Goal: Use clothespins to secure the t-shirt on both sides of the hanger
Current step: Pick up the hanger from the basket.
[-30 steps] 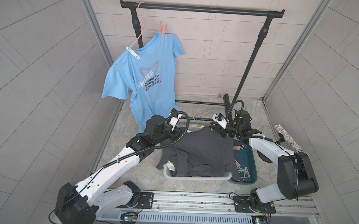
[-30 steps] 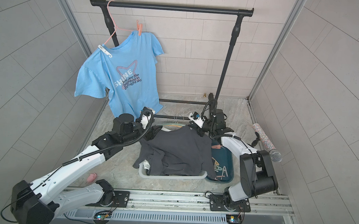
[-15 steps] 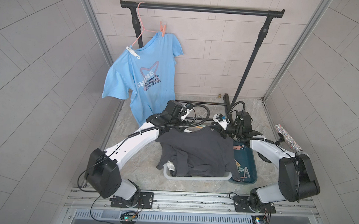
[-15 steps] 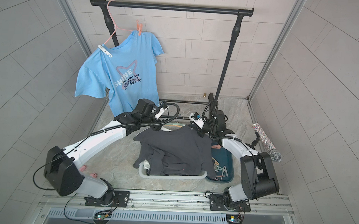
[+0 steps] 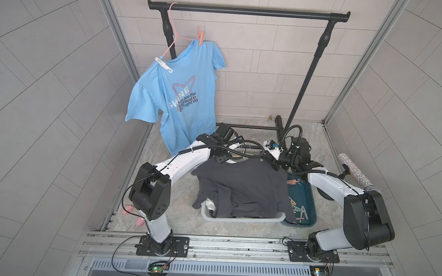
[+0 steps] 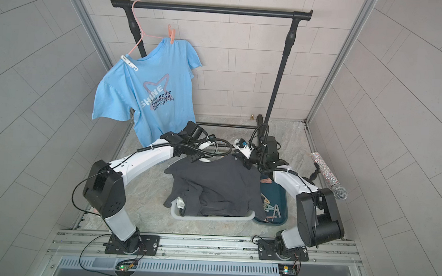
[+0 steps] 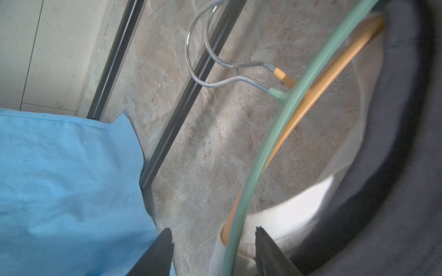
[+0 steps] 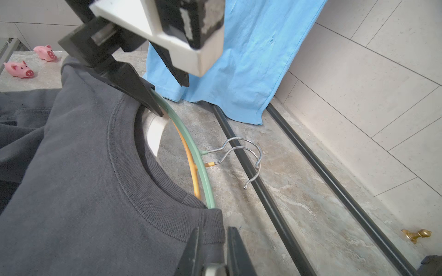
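Note:
A blue t-shirt (image 5: 185, 95) hangs on a pink hanger (image 5: 172, 34), held by a coral clothespin (image 5: 200, 37) and a white clothespin (image 5: 163, 64). A dark grey t-shirt (image 5: 246, 186) lies over a white basket (image 5: 236, 218), with a green hanger (image 8: 191, 148) and an orange hanger (image 8: 195, 176) showing at its collar. My left gripper (image 7: 214, 236) is open, its jaws standing either side of the green hanger (image 7: 270, 148). At the other end of the collar my right gripper (image 8: 211, 233) is shut on the dark shirt's neck edge. More clothespins (image 5: 299, 209) lie in a teal tray (image 5: 307, 195).
The black rack's rail (image 5: 247, 11) spans the back and its floor bars (image 8: 275, 203) run just beyond the hanger hooks. A glittery microphone (image 5: 355, 174) lies at the right. Two pink pig toys (image 8: 19, 69) sit on the floor at the left.
My left arm has swung in from the left to the dark shirt's collar, and its jaws now straddle the green hanger. The right arm has stayed still.

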Motion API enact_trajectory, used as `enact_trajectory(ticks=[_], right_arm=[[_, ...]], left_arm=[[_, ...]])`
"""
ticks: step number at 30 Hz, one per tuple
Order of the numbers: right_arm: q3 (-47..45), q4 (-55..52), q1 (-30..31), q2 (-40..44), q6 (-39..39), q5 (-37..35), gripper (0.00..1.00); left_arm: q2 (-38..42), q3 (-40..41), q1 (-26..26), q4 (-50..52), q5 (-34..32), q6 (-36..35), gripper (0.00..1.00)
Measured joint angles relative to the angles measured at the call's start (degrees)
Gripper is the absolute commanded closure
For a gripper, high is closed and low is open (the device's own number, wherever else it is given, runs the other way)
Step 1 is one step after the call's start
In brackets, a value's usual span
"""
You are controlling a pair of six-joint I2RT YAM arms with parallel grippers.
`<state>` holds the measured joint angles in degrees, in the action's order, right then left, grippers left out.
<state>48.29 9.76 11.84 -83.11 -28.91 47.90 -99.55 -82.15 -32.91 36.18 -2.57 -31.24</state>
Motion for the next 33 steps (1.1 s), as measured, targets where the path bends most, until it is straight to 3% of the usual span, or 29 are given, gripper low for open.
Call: enact_trajectory(ticks=[2,6,10,17,21,33], right_arm=[[0.0,-0.3,0.1,0.3,-0.1,-0.2,0.99],[0.0,-0.6,0.2,0.3,-0.3,-0.3,0.99],[0.0,-1.2,0.3,0.9,-0.7,-0.6,0.99],[0.0,-2.3,0.5,2.1,-1.1,-0.6,0.99],[-0.3,-2.3,0.6,2.6,-1.2,-0.6,0.99],[-0.3,-1.3,0.7,3.8,-1.3,-0.5,0.99]], left_arm=[[-0.4,-0.1,0.0,0.3,-0.3,-0.8,0.57],[-0.5,-0.1,0.0,0.7,-0.1,-1.8,0.59],[-0.5,-0.1,0.0,0.9,0.5,-3.0,0.74],[0.5,1.6,-0.1,0.1,1.3,-5.5,0.8],[2.8,4.2,-0.1,-1.1,1.2,-7.3,0.97],[8.3,8.9,-0.1,-5.8,2.3,-9.3,0.99]])
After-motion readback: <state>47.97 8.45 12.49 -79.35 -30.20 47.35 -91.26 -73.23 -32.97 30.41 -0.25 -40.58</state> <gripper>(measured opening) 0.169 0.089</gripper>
